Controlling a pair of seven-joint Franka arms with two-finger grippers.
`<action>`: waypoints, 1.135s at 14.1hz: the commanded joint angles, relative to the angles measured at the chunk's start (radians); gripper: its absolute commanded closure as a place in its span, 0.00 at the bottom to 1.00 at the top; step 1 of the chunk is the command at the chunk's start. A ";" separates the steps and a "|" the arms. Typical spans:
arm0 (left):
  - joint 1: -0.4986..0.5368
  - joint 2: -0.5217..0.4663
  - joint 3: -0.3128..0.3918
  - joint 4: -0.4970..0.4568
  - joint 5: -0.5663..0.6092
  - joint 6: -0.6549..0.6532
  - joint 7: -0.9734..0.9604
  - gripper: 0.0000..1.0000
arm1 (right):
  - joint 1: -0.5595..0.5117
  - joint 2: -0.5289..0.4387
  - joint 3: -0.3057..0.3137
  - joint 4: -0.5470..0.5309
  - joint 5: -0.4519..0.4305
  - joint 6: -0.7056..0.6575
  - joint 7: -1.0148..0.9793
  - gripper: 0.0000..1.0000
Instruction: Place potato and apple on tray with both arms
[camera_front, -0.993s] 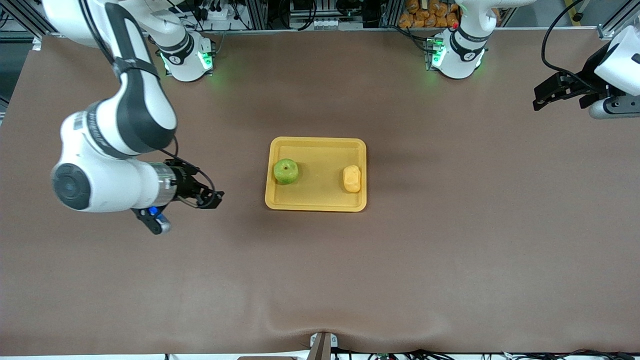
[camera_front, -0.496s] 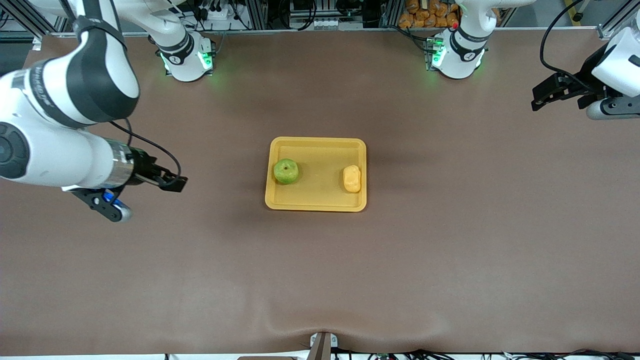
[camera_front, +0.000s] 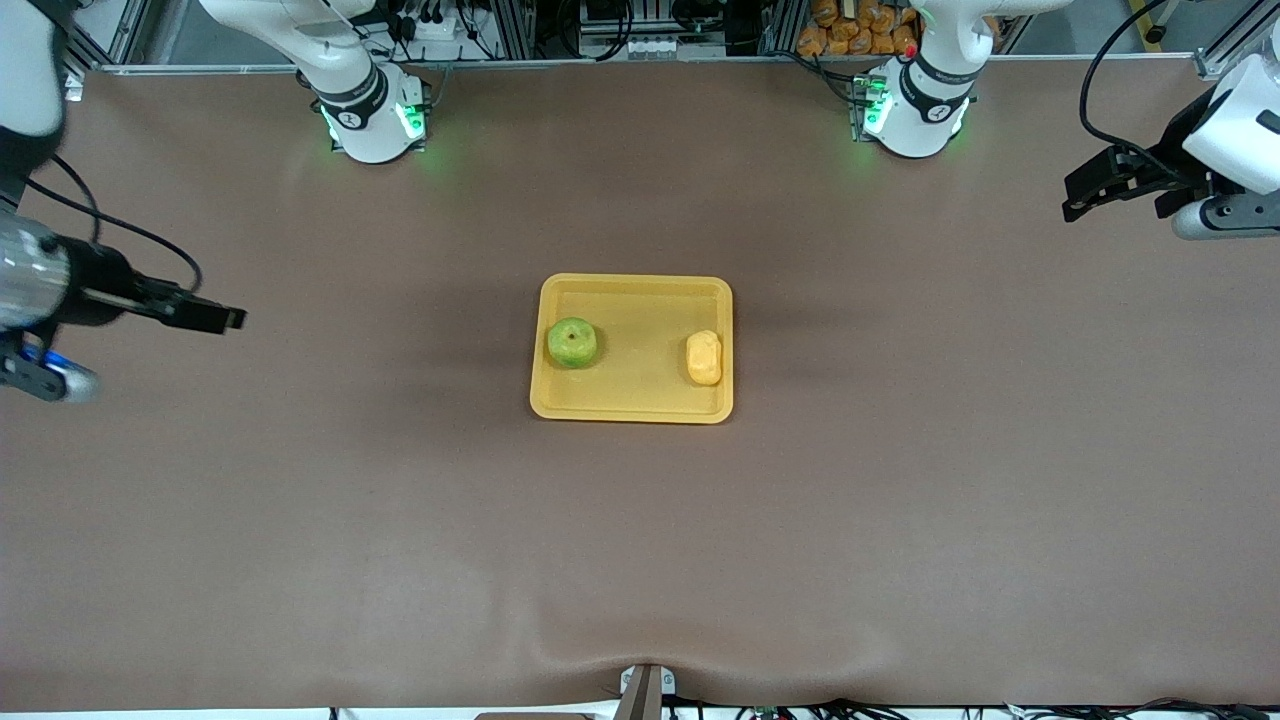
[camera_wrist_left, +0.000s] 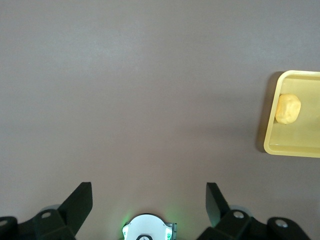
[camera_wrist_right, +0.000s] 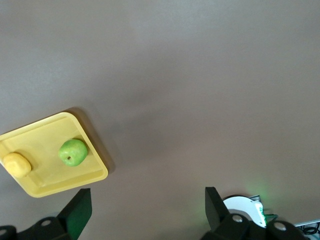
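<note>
The yellow tray (camera_front: 636, 282) lies in the middle of the table. On it rest the green apple (camera_front: 572, 342), toward the right arm's end, and the yellow-orange potato (camera_front: 704, 357), toward the left arm's end. My right gripper (camera_front: 230, 319) hangs open and empty over bare table at the right arm's end, well away from the tray. My left gripper (camera_front: 1073, 201) is open and empty over the table's left-arm end. The left wrist view shows its gripper (camera_wrist_left: 148, 199) open, with the tray (camera_wrist_left: 291, 150) and potato (camera_wrist_left: 288, 108) off to one side. The right wrist view shows its gripper (camera_wrist_right: 147, 206) open, with the tray (camera_wrist_right: 67, 185), apple (camera_wrist_right: 73, 152) and potato (camera_wrist_right: 16, 164).
Both arm bases with green lights (camera_front: 372, 120) (camera_front: 912, 110) stand along the table's robot edge. A small metal bracket (camera_front: 645, 690) sits at the edge nearest the front camera. A brown mat (camera_front: 640, 550) covers the table.
My right arm has drawn back from beside the tray toward its own end of the table, gripper still open. The left arm, apple and potato have stayed put.
</note>
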 joint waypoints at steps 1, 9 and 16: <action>-0.004 -0.013 0.002 -0.003 -0.021 -0.009 -0.014 0.00 | -0.053 -0.074 0.025 -0.051 -0.033 -0.007 -0.153 0.00; -0.001 -0.024 0.002 -0.004 -0.021 -0.012 -0.009 0.00 | -0.131 -0.253 0.089 -0.220 -0.159 0.071 -0.358 0.00; 0.000 -0.035 0.002 -0.011 -0.021 -0.024 0.000 0.00 | -0.179 -0.376 0.100 -0.366 -0.182 0.171 -0.476 0.00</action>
